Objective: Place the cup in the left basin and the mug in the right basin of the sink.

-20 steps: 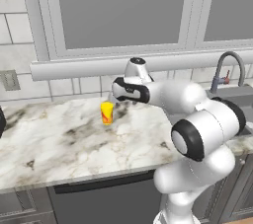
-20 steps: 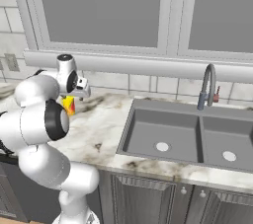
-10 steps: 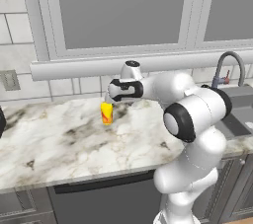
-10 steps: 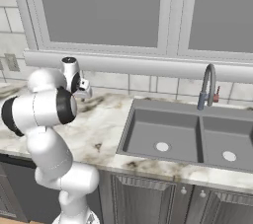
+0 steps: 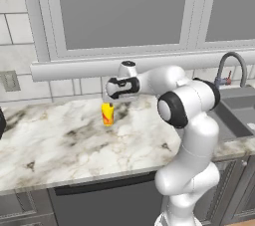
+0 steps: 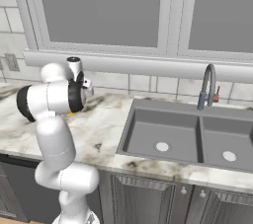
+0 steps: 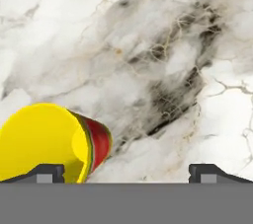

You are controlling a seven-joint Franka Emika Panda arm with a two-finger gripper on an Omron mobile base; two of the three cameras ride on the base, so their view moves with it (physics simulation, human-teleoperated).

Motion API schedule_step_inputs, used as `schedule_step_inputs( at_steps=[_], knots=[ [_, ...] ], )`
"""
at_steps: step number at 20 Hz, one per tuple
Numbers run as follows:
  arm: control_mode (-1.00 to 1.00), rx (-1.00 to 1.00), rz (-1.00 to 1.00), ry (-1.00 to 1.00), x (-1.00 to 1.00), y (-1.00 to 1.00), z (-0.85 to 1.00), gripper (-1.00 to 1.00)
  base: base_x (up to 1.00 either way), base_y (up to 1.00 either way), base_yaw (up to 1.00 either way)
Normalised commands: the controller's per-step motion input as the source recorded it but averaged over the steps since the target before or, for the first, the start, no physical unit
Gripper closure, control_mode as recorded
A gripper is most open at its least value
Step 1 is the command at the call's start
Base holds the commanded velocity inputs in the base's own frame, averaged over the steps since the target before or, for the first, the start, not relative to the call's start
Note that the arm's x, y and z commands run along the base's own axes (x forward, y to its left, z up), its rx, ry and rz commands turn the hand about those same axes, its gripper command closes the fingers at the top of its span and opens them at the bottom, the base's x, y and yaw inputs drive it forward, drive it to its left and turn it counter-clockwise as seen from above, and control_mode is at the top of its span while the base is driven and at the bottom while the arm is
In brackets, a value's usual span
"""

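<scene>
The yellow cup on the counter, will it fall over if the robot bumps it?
Probably, yes. The cup stands upright, taller than it is wide, so a sideways bump could tip it. It has no handle and round sides, so it might roll on the smooth counter. It looks stiff, so the open gripper likely won't squash it.

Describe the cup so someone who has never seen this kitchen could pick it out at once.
Start at the marble counter left of the dark grey sink, under the window ledge. Near its back edge, just below the open gripper, stands the cup. It is a small handleless yellow tumbler with a red-orange patch on its side, the brightest thing on the pale, grey-veined stone.
</scene>
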Motion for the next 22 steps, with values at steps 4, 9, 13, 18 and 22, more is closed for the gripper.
schedule_step_inputs(
  at_steps=[4,9,13,18,22],
  knots=[
    [-1.00,0.00,0.00,0.06,0.30,0.17,-0.24,-1.00,0.00,0.00,0.00],
    [-1.00,0.00,0.00,0.06,0.26,0.18,-0.28,-1.00,0.00,0.00,0.00],
    [-1.00,0.00,0.00,0.04,0.27,0.13,-0.23,-1.00,0.00,0.00,0.00],
    [-1.00,0.00,0.00,0.03,0.23,0.11,-0.29,-1.00,0.00,0.00,0.00],
    [-1.00,0.00,0.00,0.04,0.24,0.16,-0.30,1.00,0.00,0.00,0.00]
  ],
)
